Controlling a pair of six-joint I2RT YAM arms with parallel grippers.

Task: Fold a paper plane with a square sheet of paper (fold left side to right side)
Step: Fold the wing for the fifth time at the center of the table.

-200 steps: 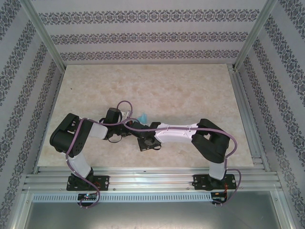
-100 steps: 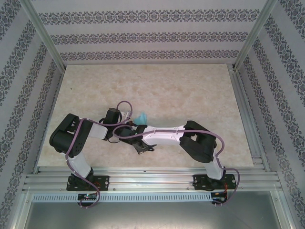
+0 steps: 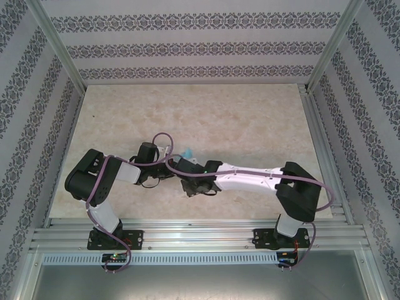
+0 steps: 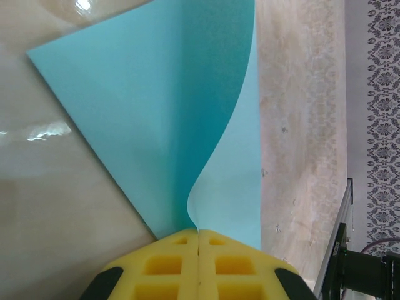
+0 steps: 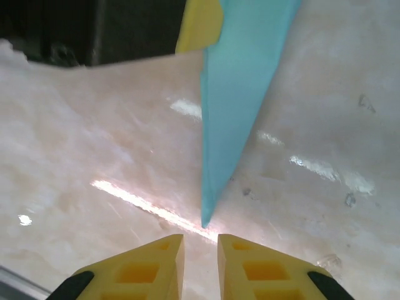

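- Turquoise paper [image 4: 156, 106] is already folded into layers. In the left wrist view a curved loose edge runs up its middle and one layer curls away from the other.
- The paper sits near the middle of the desk [image 3: 250, 119], between the two wrists. Its near end is pinched in the left gripper [image 4: 197, 240], whose yellow pads are pressed together on it.
- From the right wrist the paper [image 5: 237, 94] tapers to a sharp tip just ahead of the right gripper [image 5: 200, 244]. I cannot tell whether that tip touches the desk.
- The right gripper was closed a second ago. Now its fingers stand a narrow gap apart with nothing between them.
- That change suggests the right side has let go after working the paper, so the fold now depends on the left grip alone. The plane looks only partly made, with more folds to come.
- The right arm [image 3: 250, 178] has stretched out low, and its elbow has swung out toward the right rail.
- The left arm [image 3: 119, 172] has stayed bent, with its wrist turned in toward the paper.
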